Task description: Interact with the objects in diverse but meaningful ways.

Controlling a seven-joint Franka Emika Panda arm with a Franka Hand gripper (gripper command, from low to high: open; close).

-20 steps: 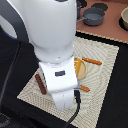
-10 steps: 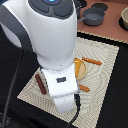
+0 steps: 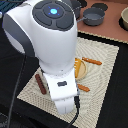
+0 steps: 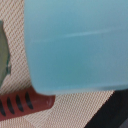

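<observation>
Right up against the wrist camera, a light blue part of the gripper fills over half the view, smooth and pale with one faint lighter line across it. Just beneath it lies a red-brown toy sausage with dark grill marks on the beige woven mat [image 4: 75,112]. The claw's fingers are out of sight, so whether they are clenched or released I cannot tell.

Pulling back to the exterior view, the white arm [image 3: 52,45] looms over the mat. A dark-brown sausage-like stick [image 3: 40,83] lies on the exterior view's left. Beyond, a grey pot [image 3: 93,16] sits on the desk [image 3: 111,31]. No readable writing anywhere.
</observation>
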